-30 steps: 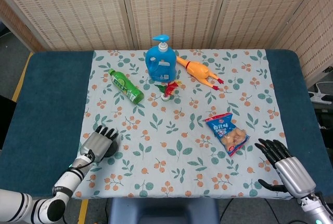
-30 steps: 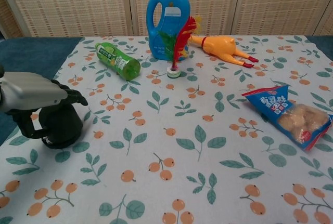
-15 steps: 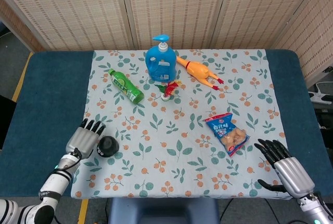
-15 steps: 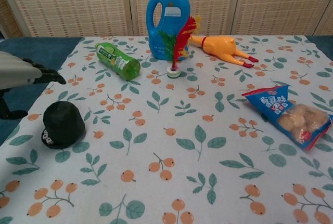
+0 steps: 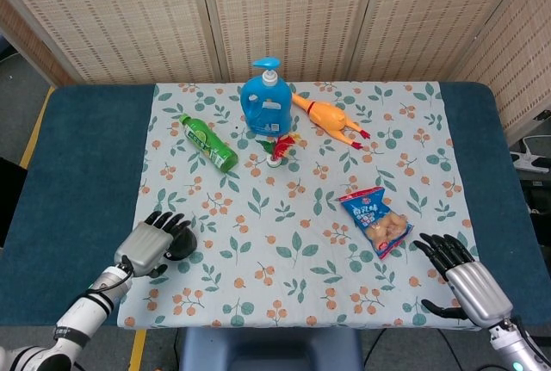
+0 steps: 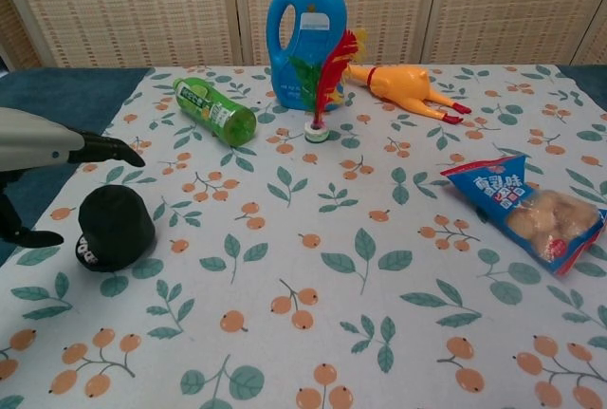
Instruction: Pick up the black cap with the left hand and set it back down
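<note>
Black fabric cap (image 6: pixel 116 228), small and domed, sits on the floral tablecloth (image 6: pixel 360 267) near its left edge; it looks light, soft and crushable, best pinched across the crown. Left hand (image 5: pixel 153 243) hovers beside it, fingers (image 6: pixel 106 150) apart, holding nothing.

The black cap (image 6: pixel 116 229) sits on the floral tablecloth (image 6: pixel 313 276) near its left edge, with the left hand (image 6: pixel 43 148) above and to its left, fingers (image 6: pixel 109 151) stretched out over the cap and thumb hanging beside it, not touching. Toward the back stand a blue detergent bottle (image 6: pixel 305 34) and a feathered shuttlecock (image 6: pixel 322 82) upright just before it; a green bottle (image 6: pixel 215 110) lies tilted at left and a rubber chicken (image 6: pixel 403 84) at right. A blue snack bag (image 6: pixel 526 210) lies at the right edge, well apart from the cap.
</note>
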Action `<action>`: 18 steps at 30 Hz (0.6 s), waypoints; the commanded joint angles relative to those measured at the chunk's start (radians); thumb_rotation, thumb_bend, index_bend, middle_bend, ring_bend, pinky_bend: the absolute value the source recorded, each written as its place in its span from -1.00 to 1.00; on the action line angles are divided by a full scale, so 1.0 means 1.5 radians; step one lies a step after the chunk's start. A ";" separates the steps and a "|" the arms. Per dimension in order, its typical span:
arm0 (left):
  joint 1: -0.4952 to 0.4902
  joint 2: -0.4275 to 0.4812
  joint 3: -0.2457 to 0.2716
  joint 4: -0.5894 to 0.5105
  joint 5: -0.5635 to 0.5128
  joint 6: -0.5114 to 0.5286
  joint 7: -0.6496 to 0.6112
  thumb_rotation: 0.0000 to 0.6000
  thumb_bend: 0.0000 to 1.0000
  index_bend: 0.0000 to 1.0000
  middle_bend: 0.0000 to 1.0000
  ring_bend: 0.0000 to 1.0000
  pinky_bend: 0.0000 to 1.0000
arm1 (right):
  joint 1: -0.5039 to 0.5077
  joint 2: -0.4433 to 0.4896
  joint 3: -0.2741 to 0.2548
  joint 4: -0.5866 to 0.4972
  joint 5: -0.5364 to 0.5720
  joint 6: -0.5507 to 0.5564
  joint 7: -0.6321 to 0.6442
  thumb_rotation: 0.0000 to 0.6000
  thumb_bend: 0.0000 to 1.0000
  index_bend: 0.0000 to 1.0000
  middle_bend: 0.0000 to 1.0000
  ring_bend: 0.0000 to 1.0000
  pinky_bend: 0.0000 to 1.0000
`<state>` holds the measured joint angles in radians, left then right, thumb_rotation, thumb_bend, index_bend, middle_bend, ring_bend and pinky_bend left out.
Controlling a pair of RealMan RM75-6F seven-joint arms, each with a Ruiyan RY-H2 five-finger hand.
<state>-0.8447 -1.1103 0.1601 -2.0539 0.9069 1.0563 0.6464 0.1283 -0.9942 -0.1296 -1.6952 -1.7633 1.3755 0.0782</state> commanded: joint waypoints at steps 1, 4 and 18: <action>0.014 -0.008 -0.019 0.021 0.034 -0.028 -0.046 1.00 -0.38 -1.00 -1.00 -1.00 -0.85 | -0.001 0.002 -0.003 0.000 -0.005 0.003 0.003 0.74 -0.76 -1.00 -1.00 -1.00 -1.00; 0.013 -0.022 -0.026 0.041 0.033 -0.033 -0.039 1.00 -0.38 -1.00 -1.00 -1.00 -0.85 | -0.002 0.005 -0.005 -0.002 -0.009 0.007 0.005 0.74 -0.76 -1.00 -1.00 -1.00 -1.00; 0.000 -0.080 -0.036 0.088 -0.037 -0.030 0.046 1.00 -0.38 -1.00 -1.00 -1.00 -0.86 | -0.006 0.007 -0.006 0.000 -0.014 0.019 0.008 0.74 -0.76 -1.00 -1.00 -1.00 -1.00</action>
<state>-0.8430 -1.2232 0.1090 -1.9288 0.8572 1.0112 0.7116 0.1190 -0.9831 -0.1389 -1.6956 -1.7836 1.4033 0.0908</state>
